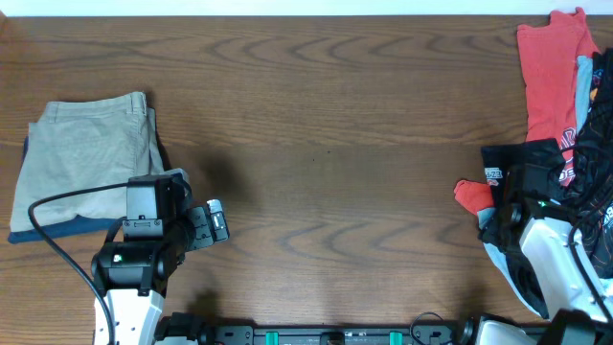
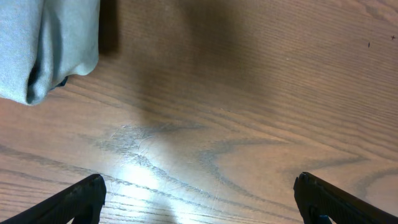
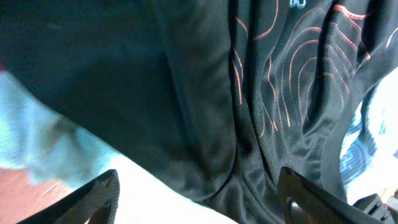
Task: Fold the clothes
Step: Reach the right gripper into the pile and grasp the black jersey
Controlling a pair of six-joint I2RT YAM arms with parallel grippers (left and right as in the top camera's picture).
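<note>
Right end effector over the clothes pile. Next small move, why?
Probably lower the right end effector and close on the black sports jersey with thin orange contour lines: its jaws stand apart over a fabric fold, nothing pinched yet.

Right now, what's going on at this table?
Two robot arms are set to fold clothes. The right hand is down on a heap at the right edge of the table, with its fingers apart over the black jersey. The jersey lies crumpled among a red garment and a blue garment, not yet spread or folded. Nothing looks gripped. The left hand hangs open over bare wood beside folded tan trousers.
</note>
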